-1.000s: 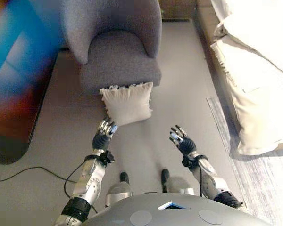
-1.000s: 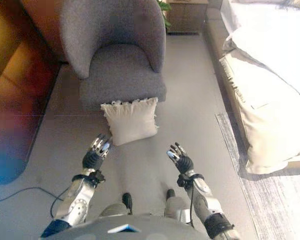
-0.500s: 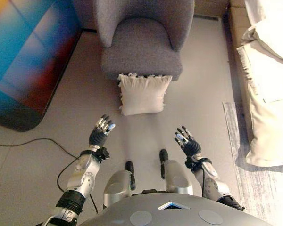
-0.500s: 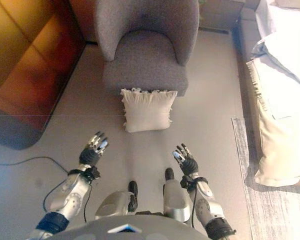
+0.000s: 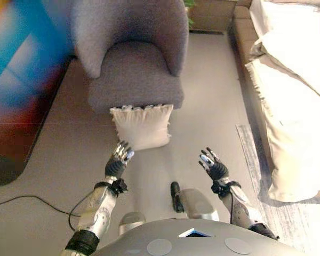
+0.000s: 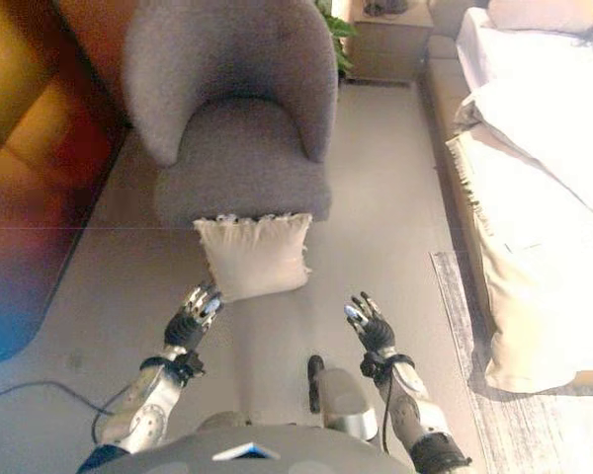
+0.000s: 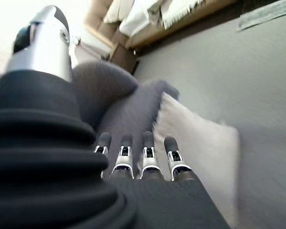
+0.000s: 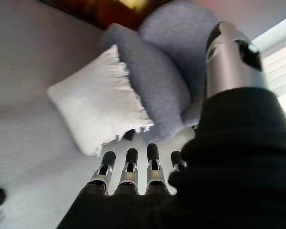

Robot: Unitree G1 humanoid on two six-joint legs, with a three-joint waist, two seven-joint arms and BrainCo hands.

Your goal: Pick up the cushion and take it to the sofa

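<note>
Nearest the robot, both hands hang above the bare grey floor with nothing in them. The left hand has its fingers straight and spread wide, dark tips aimed at the cushion; it sits just short of the cushion's near lower corner and does not touch it. The right hand is well apart from the cushion, over open floor on the robot's right, and its fingers are likewise straight and loosely fanned, holding nothing.

Just beyond the left hand, the cushion stands on the floor on its lower edge. It is cream-coloured and square, with a frilled fringe along the top edge, and it leans back against the front of the armchair's seat, touching it.

Behind it is the grey armchair, a rounded tub shape with a curved back wrapping round the seat. The seat itself carries nothing.

Along the robot's right side runs the sofa, draped in pale, rumpled cloth that hangs toward the floor. A striped rug lies at its foot.

Farthest off, past the armchair, a low wooden cabinet stands beside a bit of green plant.
</note>
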